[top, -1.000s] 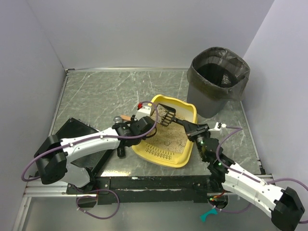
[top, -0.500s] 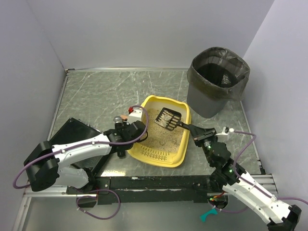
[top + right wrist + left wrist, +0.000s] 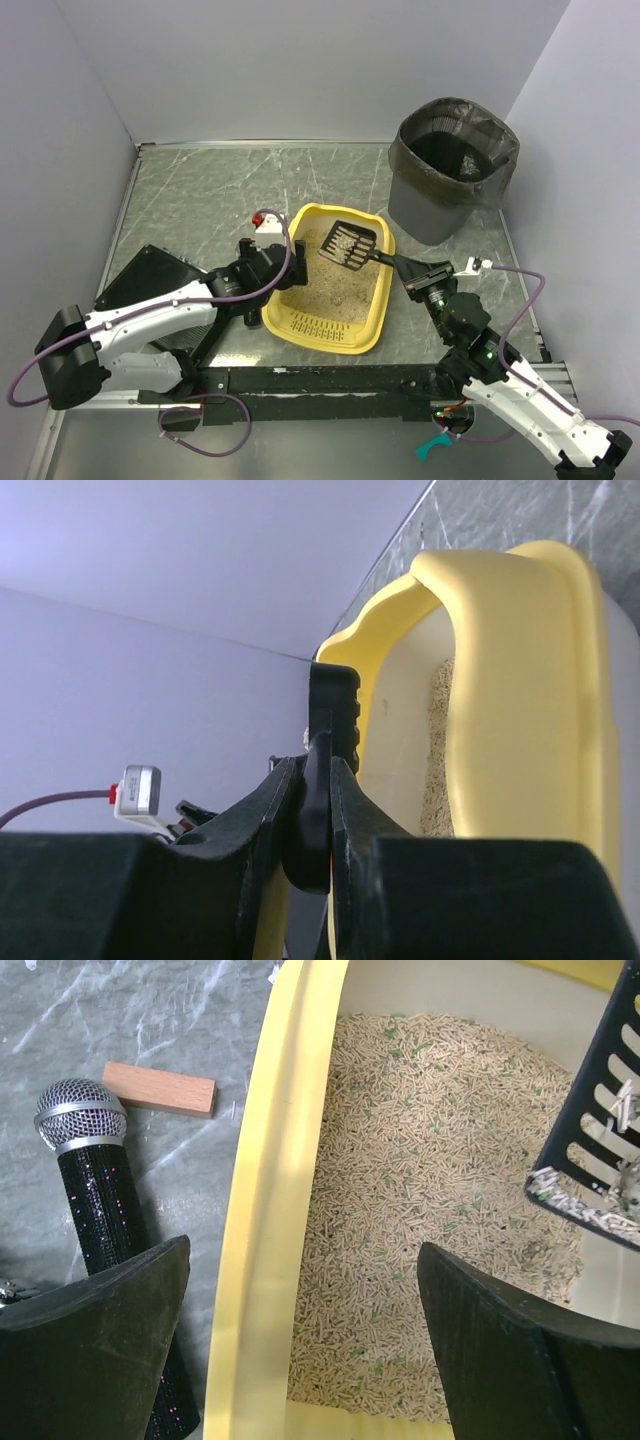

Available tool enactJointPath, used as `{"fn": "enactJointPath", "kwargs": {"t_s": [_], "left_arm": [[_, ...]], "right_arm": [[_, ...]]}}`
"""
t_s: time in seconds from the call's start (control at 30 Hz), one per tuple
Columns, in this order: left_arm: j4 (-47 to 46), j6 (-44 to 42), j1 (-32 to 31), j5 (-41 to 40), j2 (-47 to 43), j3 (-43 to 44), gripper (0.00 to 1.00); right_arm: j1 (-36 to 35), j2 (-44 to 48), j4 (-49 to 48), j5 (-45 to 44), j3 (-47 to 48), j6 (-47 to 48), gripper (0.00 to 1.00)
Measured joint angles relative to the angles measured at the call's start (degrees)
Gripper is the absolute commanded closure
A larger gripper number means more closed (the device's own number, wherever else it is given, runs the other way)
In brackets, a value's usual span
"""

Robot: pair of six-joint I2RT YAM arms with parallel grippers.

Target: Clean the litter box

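Observation:
The yellow litter box (image 3: 372, 312) lies flat mid-table, beige litter (image 3: 430, 1160) inside and its slotted grille at the near end. My left gripper (image 3: 277, 262) stands open astride the box's left rim (image 3: 262, 1260), one finger (image 3: 100, 1325) outside and the other (image 3: 505, 1355) over the litter, touching nothing. My right gripper (image 3: 402, 267) is shut on the handle of a black slotted scoop (image 3: 347, 245). The scoop head hangs over the far end of the box with some litter on it. In the right wrist view the scoop (image 3: 333, 710) stands edge-on between my closed fingers.
A dark grey round bin (image 3: 455, 165) with a bag liner stands at the back right. A black microphone (image 3: 95, 1180) and a small wooden block (image 3: 160, 1088) lie just left of the box. A black flat slab (image 3: 150, 275) sits at the near left. Walls close three sides.
The box was tilted up in my left gripper; it has come down flat and the left jaws have opened off its rim. The right arm drew back slightly with the scoop.

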State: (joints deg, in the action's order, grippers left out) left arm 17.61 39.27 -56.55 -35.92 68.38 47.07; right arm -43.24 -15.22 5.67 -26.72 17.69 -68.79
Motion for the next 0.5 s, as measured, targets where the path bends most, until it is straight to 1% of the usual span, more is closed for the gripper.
{"fn": "enactJointPath", "kwargs": {"t_s": [0.13, 0.27, 0.4, 0.5], "left_arm": [[0.81, 0.72, 0.00, -0.15, -1.44, 0.11, 0.03], [1.62, 1.11, 0.13, -0.46, -3.02, 0.20, 0.03], [2.51, 1.95, 1.01, -0.61, -4.57, 0.20, 0.03], [3.32, 2.38, 1.81, -0.55, -6.32, 0.20, 0.03]], "right_arm": [[0.00, -0.81, -0.55, 1.03, 0.11, -0.61, 1.00], [0.00, -2.14, 4.70, 0.46, 2.84, -0.68, 1.00], [0.00, -0.66, 3.41, 0.92, 2.56, -0.35, 1.00], [0.00, -1.11, 3.74, 0.76, 2.49, -2.03, 1.00]]}}
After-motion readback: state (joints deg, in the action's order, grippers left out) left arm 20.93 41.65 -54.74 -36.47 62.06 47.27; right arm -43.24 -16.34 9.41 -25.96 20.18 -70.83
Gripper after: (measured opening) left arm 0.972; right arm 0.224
